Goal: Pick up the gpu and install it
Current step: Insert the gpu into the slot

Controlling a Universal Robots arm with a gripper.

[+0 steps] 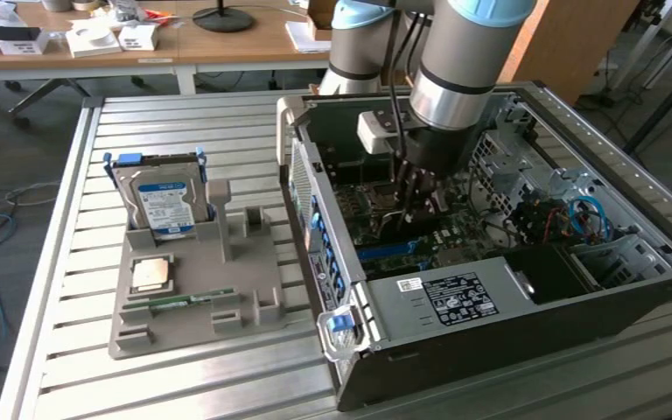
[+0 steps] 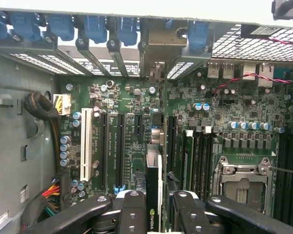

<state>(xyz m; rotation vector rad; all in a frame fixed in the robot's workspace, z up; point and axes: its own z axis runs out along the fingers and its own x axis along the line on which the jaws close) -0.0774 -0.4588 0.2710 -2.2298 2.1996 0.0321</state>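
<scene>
— So where was the gpu (image 2: 153,180) when you looked in?

— In the arm's grasp. The gripper (image 1: 416,199) was reaching down into the open case (image 1: 616,289), near the middle of it. From the wrist view the gripper (image 2: 158,196) had its black fingers (image 2: 133,209) either side of the card, which stood on edge between them. I took it to be pinched shut on the card.

— Then the picking up was done?

— I'd say so. Seen from the exterior view, the tray (image 1: 255,289) lay at nine o'clock from the case. The blue-labelled hard drive (image 1: 164,203) stood at the tray's eleven o'clock and the memory stick (image 1: 178,302) lay towards its six.

— And the installing?

— That part looked underway, not finished. The card ran in line with the long expansion slots (image 2: 121,146) on the motherboard (image 2: 132,97), and a metal bracket (image 2: 158,46) at its far end sat up against the row of blue clips (image 2: 95,27) on the case wall. Whether its edge was pressed home in a slot, I couldn't tell; the card itself hid the join.

— Anything else close by?

— The power supply (image 1: 453,297), at about five o'clock from the gripper, apart from it.
</scene>
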